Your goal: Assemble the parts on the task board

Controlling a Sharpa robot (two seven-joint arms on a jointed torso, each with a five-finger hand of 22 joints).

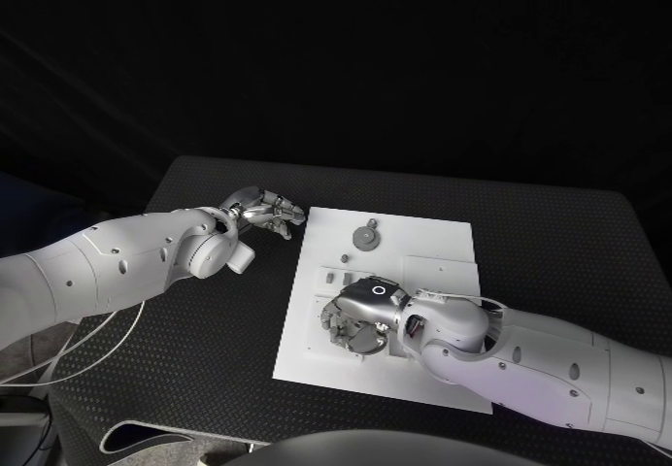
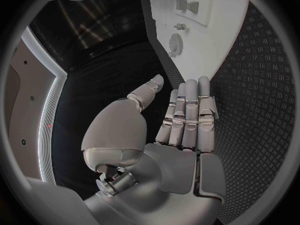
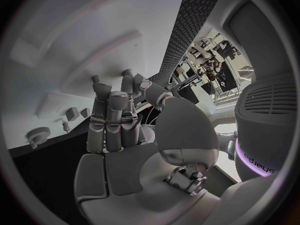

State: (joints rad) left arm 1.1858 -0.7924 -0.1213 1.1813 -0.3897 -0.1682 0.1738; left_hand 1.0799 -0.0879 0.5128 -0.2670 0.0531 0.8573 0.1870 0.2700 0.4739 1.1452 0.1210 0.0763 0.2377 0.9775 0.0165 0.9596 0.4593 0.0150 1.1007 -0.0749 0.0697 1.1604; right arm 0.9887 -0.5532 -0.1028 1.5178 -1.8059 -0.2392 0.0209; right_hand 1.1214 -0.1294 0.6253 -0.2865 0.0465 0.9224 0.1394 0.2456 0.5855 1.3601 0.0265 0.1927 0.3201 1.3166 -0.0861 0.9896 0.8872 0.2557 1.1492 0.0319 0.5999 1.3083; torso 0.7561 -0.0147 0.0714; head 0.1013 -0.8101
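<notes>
Task board [image 1: 420, 243], a white plate lying flat in the middle of the black bench [image 1: 560, 243]. On its far half lies a round toothed part [image 1: 367, 237], grey in this light, with several smaller parts [image 1: 342, 260] in a loose row between it and the right hand. A raised rectangular fixture [image 1: 437, 267] sits just beside these, toward the board's right edge.

Right hand [image 1: 361, 316]: positioned over the near half of the board, palm turned down, its fingers [image 3: 111, 116] reaching down to the plate at the board's near left, short of the row of small parts. In the right wrist view the fingers are curled, their tips bent toward the thumb; a small grey peg shows at the fingertips, between fingers and thumb. The toothed part [image 3: 37, 134] and other small parts [image 3: 74, 114] lie beyond the fingertips, not touching them. This placement suggests a peg being set in the near-left plate and released.

Left hand [image 1: 263, 212]: held off the board's far left corner, above bare bench. In the left wrist view its fingers [image 2: 187, 112] are extended together, thumb apart, and empty; the board's edge and the toothed part [image 2: 175, 44] lie well past the fingertips. Judged from this, it is waiting clear of the working area, leaving the right hand unobstructed.
</notes>
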